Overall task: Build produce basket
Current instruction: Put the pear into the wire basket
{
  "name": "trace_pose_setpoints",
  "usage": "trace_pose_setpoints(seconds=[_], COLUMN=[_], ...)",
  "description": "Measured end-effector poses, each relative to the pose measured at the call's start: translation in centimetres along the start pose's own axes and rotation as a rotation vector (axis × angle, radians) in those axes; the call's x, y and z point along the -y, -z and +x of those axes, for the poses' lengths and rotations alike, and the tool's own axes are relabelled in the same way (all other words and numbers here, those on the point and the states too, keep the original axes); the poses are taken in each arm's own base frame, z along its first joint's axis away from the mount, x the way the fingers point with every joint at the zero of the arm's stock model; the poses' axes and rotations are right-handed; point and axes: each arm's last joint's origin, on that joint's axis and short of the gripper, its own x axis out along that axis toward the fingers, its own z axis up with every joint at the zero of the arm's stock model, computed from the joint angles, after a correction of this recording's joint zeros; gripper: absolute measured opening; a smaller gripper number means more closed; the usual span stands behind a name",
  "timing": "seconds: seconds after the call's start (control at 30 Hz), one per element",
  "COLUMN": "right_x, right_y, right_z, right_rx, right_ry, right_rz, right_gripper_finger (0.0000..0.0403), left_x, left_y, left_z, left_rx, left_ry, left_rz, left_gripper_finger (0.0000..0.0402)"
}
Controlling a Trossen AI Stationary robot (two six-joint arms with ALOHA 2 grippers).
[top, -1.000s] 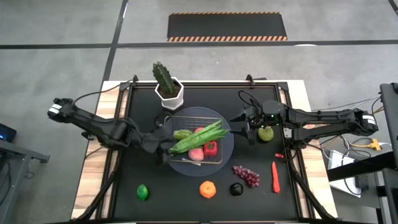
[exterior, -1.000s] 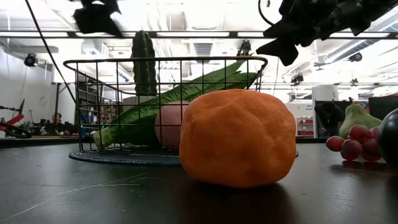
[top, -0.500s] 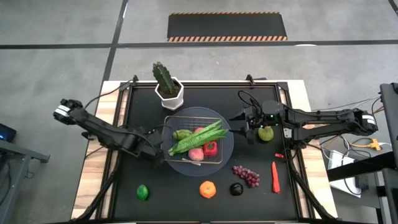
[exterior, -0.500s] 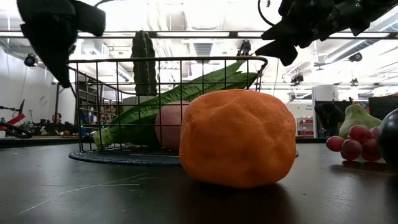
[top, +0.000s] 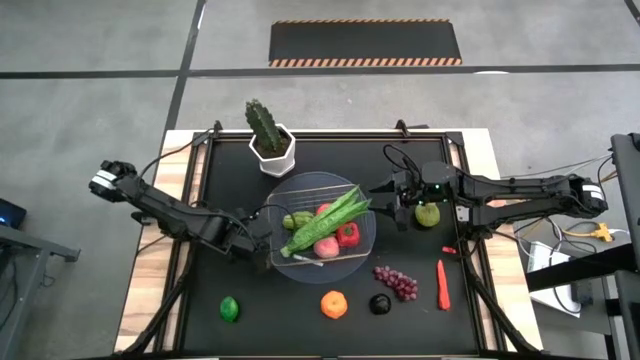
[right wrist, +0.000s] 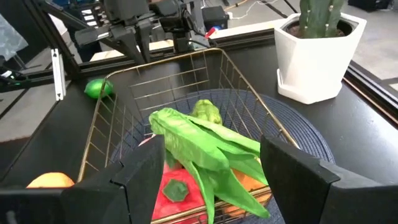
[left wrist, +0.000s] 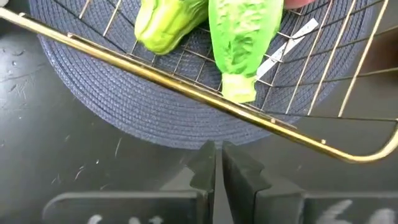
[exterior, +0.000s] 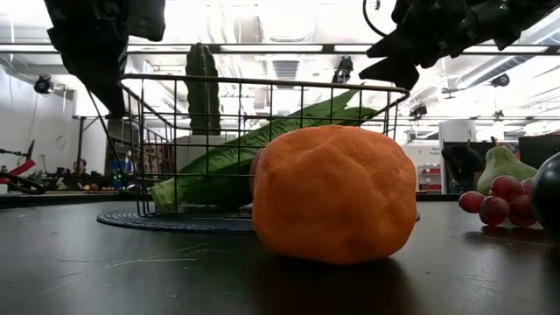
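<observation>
The gold wire basket (top: 282, 207) stands on its round grey base (top: 367, 240) mid-table. It holds a leafy green vegetable, a red pepper (top: 347, 236) and other produce. My left gripper (top: 262, 232) is shut and low at the basket's left side, its tips (left wrist: 219, 155) just short of the rim (left wrist: 155, 74). My right gripper (top: 398, 208) hangs open above the basket's right edge, nothing between its fingers (right wrist: 211, 168). A green pear-like fruit (top: 428, 213) sits just right of it. My left gripper points its shut fingertips (left wrist: 211, 152) at the outside of the basket's left rim (left wrist: 249, 111), coming in low from the table's left. I cannot tell whether they touch the wire or the grey base.
A potted cactus (top: 268, 140) stands behind the basket. Along the near side lie a lime (top: 230, 308), an orange (top: 334, 304), a dark round fruit (top: 380, 303), purple grapes (top: 396, 282) and a red chili (top: 442, 283).
My left gripper has come down beside the basket's left side. The basket has slid a little toward the table's right edge and turned about on its base, carrying the leafy vegetable and the other produce with it.
</observation>
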Motion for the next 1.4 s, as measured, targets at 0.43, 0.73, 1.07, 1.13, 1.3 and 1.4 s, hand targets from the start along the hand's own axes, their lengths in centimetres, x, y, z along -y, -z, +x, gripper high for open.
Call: trace_pose_setpoints(seconds=[0.43, 0.73, 1.07, 1.13, 1.3, 1.4], right_x=[0.7, 0.1, 0.4, 0.5, 0.7, 0.7], right_y=[-0.7, 0.2, 2.8, 3.5, 4.6, 5.1], right_z=[-1.6, -2.6, -3.6, -3.5, -3.0, -2.7], right_rx=[-0.236, -0.645, -0.934, -0.953, -0.994, -1.015], right_ry=[0.439, 0.66, 0.941, 0.96, 0.987, 0.996], right_rz=[0.357, 0.486, 0.614, 0.621, 0.616, 0.609], right_gripper_finger=[0.0247, 0.0247, 0.0247, 0.0247, 0.0247, 0.0246], left_x=[0.4, 0.4, 0.2, 0.2, 0.2, 0.2], left_y=[-1.7, -2.9, -2.9, -2.9, -2.9, -2.9], left_z=[-3.5, -5.5, -5.3, -5.3, -5.3, -5.3], left_rx=[0.113, 0.269, 0.314, 0.315, 0.314, 0.313], left_ry=[0.066, 0.015, -0.055, -0.056, -0.057, -0.058], left_rz=[0.052, 0.154, 0.195, 0.204, 0.208, 0.209], left_gripper_finger=[0.0011, 0.0011, 0.0011, 0.0011, 0.0011, 0.0011])
